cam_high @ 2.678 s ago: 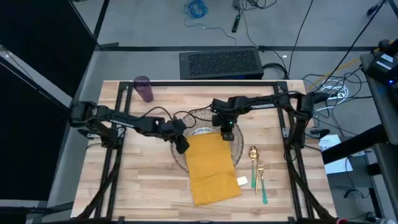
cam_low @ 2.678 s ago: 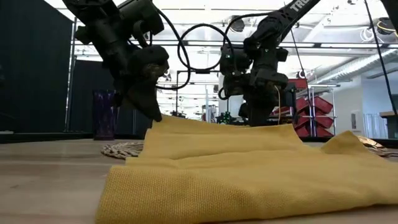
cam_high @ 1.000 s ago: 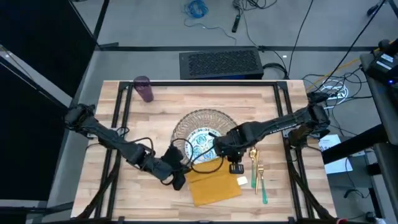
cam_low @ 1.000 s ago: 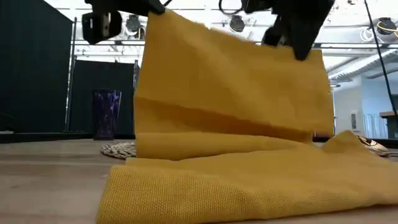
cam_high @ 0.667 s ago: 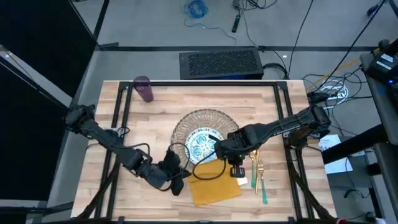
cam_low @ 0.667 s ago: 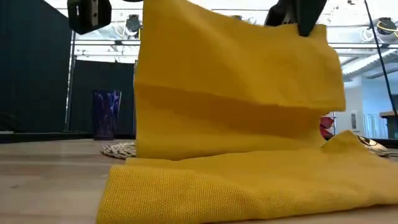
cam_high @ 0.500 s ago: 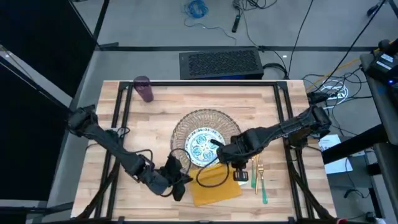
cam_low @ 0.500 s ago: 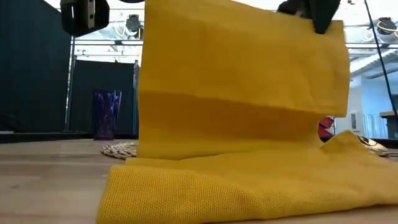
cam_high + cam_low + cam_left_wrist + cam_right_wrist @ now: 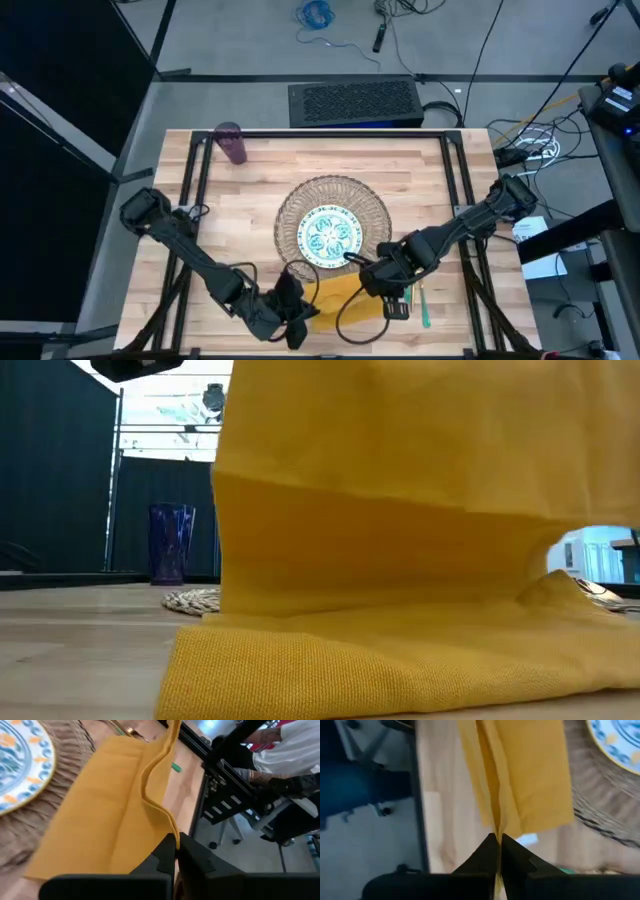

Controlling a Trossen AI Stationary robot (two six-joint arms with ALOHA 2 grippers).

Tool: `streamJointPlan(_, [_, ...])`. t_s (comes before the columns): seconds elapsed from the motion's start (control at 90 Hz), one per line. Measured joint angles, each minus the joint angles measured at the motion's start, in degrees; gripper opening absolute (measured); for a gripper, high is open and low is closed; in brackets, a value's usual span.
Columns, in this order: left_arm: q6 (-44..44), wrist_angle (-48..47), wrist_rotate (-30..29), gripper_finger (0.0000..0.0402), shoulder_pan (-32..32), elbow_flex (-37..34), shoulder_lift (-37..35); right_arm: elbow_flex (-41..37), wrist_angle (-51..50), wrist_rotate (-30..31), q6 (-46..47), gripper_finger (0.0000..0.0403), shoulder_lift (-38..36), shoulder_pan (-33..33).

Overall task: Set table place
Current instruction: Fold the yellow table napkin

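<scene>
My left gripper (image 9: pixel 176 851) and right gripper (image 9: pixel 498 851) each pinch a napkin (image 9: pixel 345 297) edge, fingers clamped tight on the cloth. It hangs folded at the table's (image 9: pixel 250 190) near edge, just beside the mat (image 9: pixel 332 192) and plate (image 9: pixel 332 236).

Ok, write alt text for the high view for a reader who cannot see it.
Both grippers, left and right, pinch a mustard-yellow napkin at the near edge of the wooden table. Behind it a patterned plate sits on a round woven mat; a purple cup stands at the far left corner.
</scene>
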Motion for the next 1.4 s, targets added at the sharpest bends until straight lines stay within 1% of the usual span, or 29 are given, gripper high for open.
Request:
streamJointPlan(0.178, [-1.9, -0.18, -0.92, 0.0, -1.83, 3.85, 4.22, 0.0, 0.72, 0.52, 2.62, 0.0, 0.45, 2.24])
streamJointPlan(0.356, [-2.95, -0.47, -0.92, 0.0, -3.42, 7.39, 7.81, 0.0, 2.24, 0.44, 4.93, 0.0, 3.0, 4.87])
streamJointPlan(0.567, [-4.36, -0.6, -1.36, 0.0, -4.47, 8.23, 8.97, 0.0, 3.8, 0.26, 6.48, 0.0, 5.5, 6.93])
streamJointPlan(0.811, [-4.52, -0.55, -2.6, 0.0, -5.15, 8.29, 9.21, 0.0, 3.92, 0.26, 6.75, 0.0, 5.68, 6.51])
streamJointPlan(0.889, [-5.85, -0.49, -2.58, 0.0, -5.12, 8.32, 10.02, 0.0, 3.89, 0.13, 6.71, 0.0, 5.68, 6.24])
streamJointPlan(1.078, [-8.83, -0.59, 0.2, 0.0, -5.08, 8.3, 13.63, -0.02, 3.47, 0.29, 6.01, 0.0, 5.73, 6.08])
streamJointPlan(1.211, [-8.81, -0.58, 0.65, 0.0, -4.97, 8.3, 13.96, -0.02, 3.39, 0.35, 4.3, 0.0, 5.78, 4.46])
streamJointPlan(1.4, [-7.21, -1.89, 0.27, 0.0, -4.43, 8.3, 13.85, -0.07, 2.37, -0.03, 0.82, 0.0, 7.81, 1.16])
